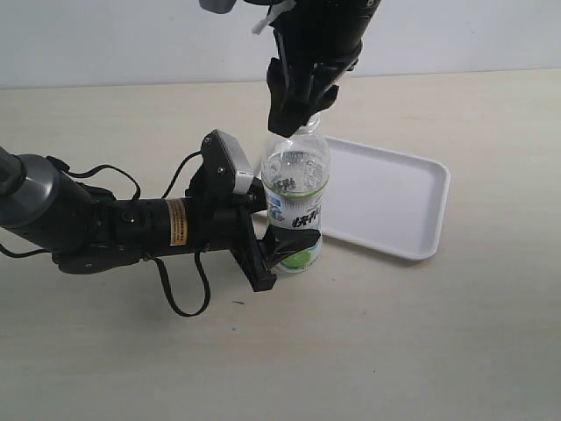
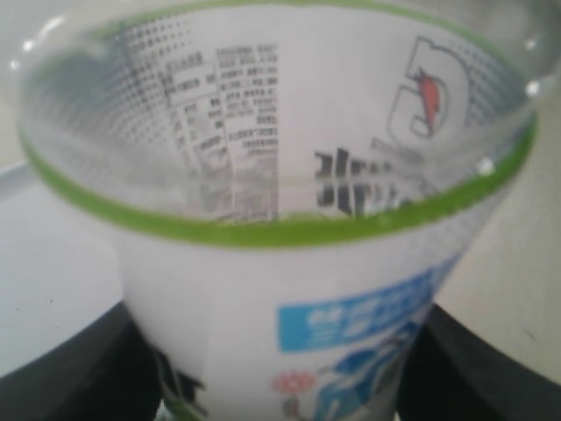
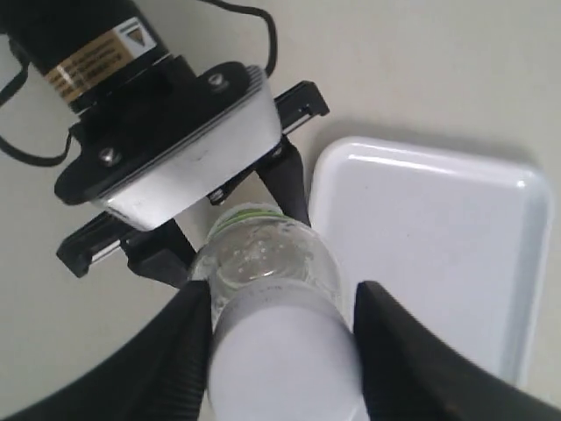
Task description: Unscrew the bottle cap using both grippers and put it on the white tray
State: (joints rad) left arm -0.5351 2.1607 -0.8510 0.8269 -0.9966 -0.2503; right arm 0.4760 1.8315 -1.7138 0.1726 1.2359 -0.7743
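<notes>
exterior view: the bottle (image 1: pixel 296 206) stands upright on the worktop (image 1: pixel 394 351), just beside the near left corner of the white tray (image 1: pixel 421 189). i cannot tell whether bottle and tray touch. the left gripper (image 1: pixel 279 239) comes in level from the left and its jaws are closed on the bottle's lower body, one on either side of the label. the arm behind it carries an orange label (image 1: pixel 177 221) and loose black cables (image 1: pixel 180 298). the right gripper (image 1: pixel 296 116) comes down from above and its jaws are narrowed around the top of the bottle. the cap is hidden between them in this view.

right wrist view: the bottle cap (image 3: pixel 285 360) shows as a blurred white disc, seated on the neck of the bottle. the black fingers (image 3: pixel 188 351) sit against it on both sides. the tray lies flat beside the bottle with nothing on it.

left wrist view: the bottle fills the frame at close range. a green band and dark print on the label are legible in part. dark jaw surfaces show at both lower corners, pressed to the bottle's sides.

finding: cap is on the bottle, not on the tray.
</notes>
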